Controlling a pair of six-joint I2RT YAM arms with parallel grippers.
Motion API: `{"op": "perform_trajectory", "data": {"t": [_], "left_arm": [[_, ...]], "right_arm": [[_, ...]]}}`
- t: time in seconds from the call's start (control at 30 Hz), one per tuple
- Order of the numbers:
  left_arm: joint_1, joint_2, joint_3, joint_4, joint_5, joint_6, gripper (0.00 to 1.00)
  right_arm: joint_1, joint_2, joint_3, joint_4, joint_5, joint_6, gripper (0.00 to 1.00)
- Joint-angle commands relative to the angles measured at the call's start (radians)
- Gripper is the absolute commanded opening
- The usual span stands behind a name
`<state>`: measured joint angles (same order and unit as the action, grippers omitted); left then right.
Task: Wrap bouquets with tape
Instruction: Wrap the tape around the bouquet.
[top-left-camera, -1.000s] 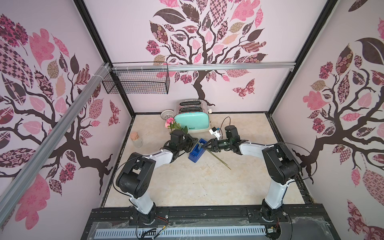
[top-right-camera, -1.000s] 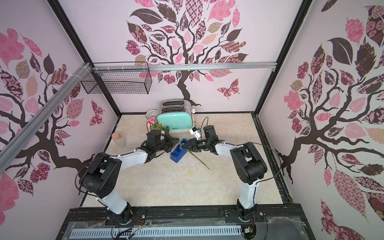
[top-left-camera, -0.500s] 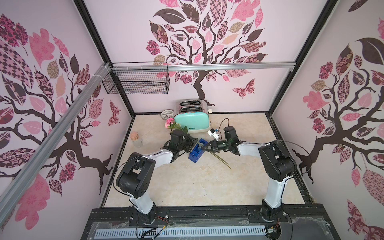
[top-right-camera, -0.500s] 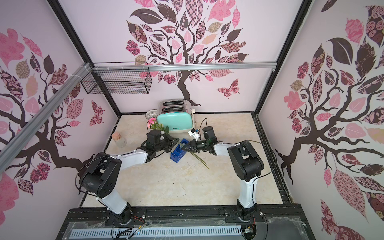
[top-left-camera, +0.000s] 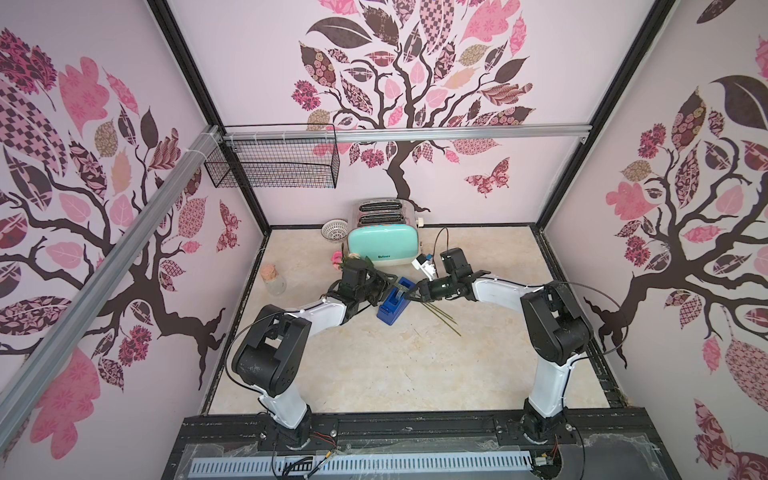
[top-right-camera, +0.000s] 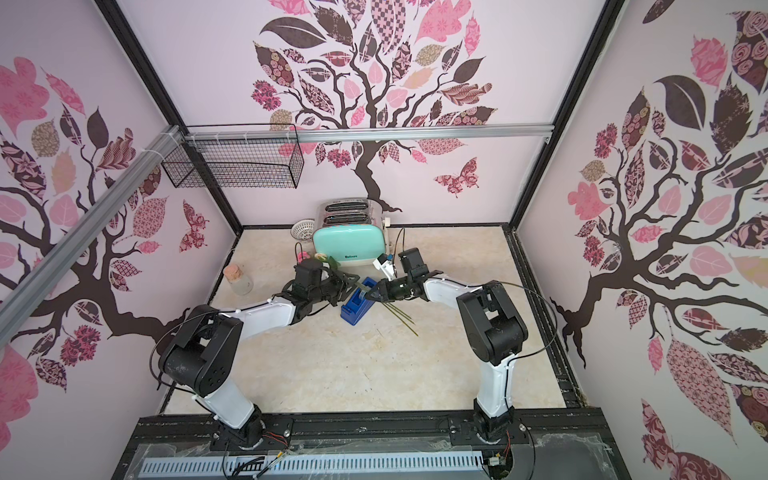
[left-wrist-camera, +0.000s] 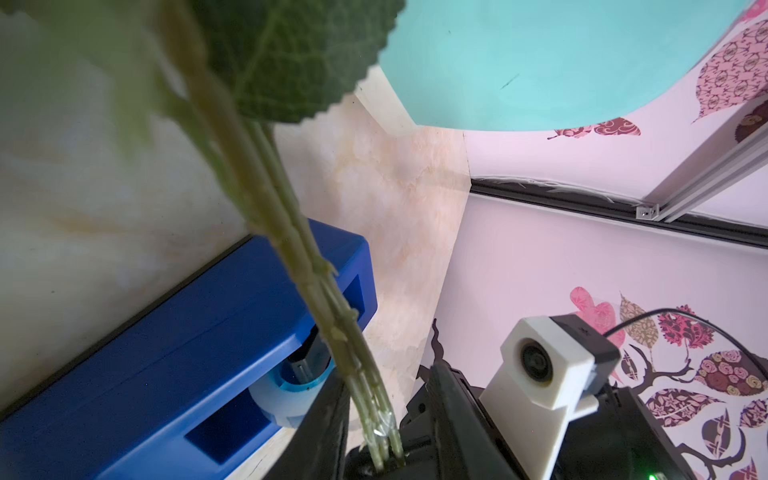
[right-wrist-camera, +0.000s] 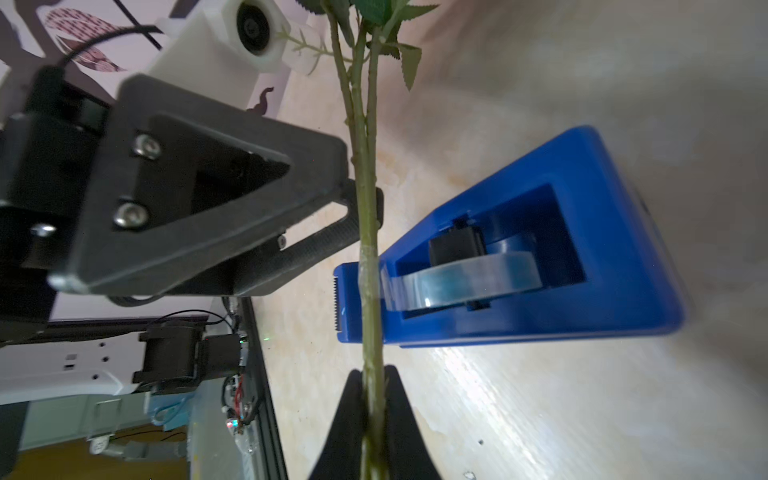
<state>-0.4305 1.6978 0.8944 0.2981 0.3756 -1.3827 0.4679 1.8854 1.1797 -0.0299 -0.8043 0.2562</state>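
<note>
Right wrist: right end effector (right-wrist-camera: 372, 386) pinches bouquet stems (right-wrist-camera: 365, 166); left end effector (right-wrist-camera: 355, 214) slightly parted.

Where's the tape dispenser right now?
In both top views the tape dispenser sits just in front of the toaster; the left gripper and right gripper flank its far end.

The dispenser (right-wrist-camera: 602, 199) is glossy blue plastic (the tape (right-wrist-camera: 478, 278) clear, shiny).

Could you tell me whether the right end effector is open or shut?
Shut on the bouquet: the right end effector pinches its stems from both sides.
</note>
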Motion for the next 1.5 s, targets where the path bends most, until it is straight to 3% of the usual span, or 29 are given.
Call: {"op": "perform_trajectory", "data": {"t": [0.0,0.23,0.53,0.73,0.93,1.03,1.07,1.17,1.23,1.37,1.47], "left_arm": [[-0.001,-0.033,0.037,-0.032,0.006,0.005,0.36],[0.0,-0.016,0.069,-0.075,0.017,-0.007,0.36],[0.001,0.004,0.103,-0.086,0.021,-0.021,0.27],[0.001,0.047,0.132,-0.08,0.054,-0.038,0.26],[-0.001,0.053,0.12,-0.056,0.056,-0.057,0.0],[-0.001,0.046,0.113,-0.054,0.045,-0.054,0.0],[0.0,0.042,0.11,-0.049,0.041,-0.049,0.0],[-0.001,0.03,0.091,-0.032,0.028,-0.031,0.0],[-0.001,0.018,0.077,-0.022,0.016,-0.015,0.0],[-0.001,0.001,0.045,-0.005,-0.009,0.007,0.0],[-0.001,0.002,0.025,0.017,-0.006,0.003,0.0]], "right_arm": [[0.031,-0.08,0.034,-0.088,0.149,-0.131,0.0],[0.093,-0.148,-0.014,-0.043,0.287,-0.255,0.0],[0.116,-0.236,-0.086,0.022,0.376,-0.357,0.0],[0.149,-0.243,-0.1,0.02,0.431,-0.398,0.0],[0.152,-0.242,-0.103,0.025,0.437,-0.394,0.0],[0.152,-0.248,-0.111,0.027,0.44,-0.373,0.0],[0.152,-0.251,-0.11,0.026,0.438,-0.358,0.12],[0.146,-0.26,-0.108,0.018,0.403,-0.271,0.32],[0.118,-0.255,-0.103,0.023,0.314,-0.178,0.46],[0.026,-0.222,-0.132,0.132,0.064,0.078,0.52],[0.006,-0.187,-0.132,0.156,-0.036,0.157,0.53]]}}
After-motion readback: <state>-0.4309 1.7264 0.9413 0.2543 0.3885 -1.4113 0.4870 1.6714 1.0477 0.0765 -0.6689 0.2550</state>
